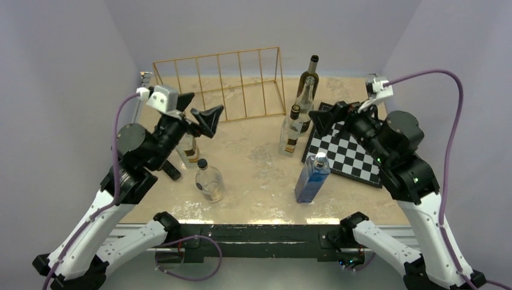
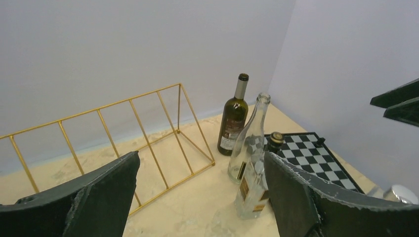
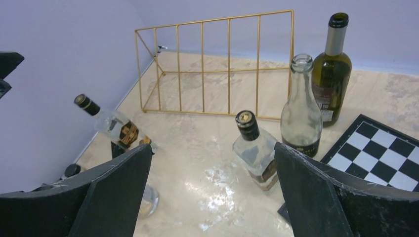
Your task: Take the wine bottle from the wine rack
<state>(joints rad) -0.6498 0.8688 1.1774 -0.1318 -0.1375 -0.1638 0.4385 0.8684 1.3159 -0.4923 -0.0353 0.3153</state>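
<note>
Both sets of jaws are spread wide and grasp nothing. The left gripper (image 1: pixel 196 112) hangs above the worktop (image 1: pixel 259 169) in front of the rack (image 1: pixel 220 84). The right gripper (image 1: pixel 329 118) hangs over the far corner of the chessboard (image 1: pixel 350 151). Neither touches a bottle.

The risk starts right beside them. A capped bottle (image 1: pixel 291 130) stands just left of the right jaws, and behind it a clear bottle (image 1: pixel 307 99) stands close against the wine bottle (image 1: pixel 308 78). Open jaws swinging through that cluster would probably clip a neck and topple the glass. A small bottle (image 1: pixel 190 148) also sits close under the left arm, where a low sweep could knock it over.

Every slot of the rack looks bare. The wine bottle stands upright on the worktop just right of the rack, apart from the wire, so the task appears unfinished. Any further reach could invite a spill.
</note>
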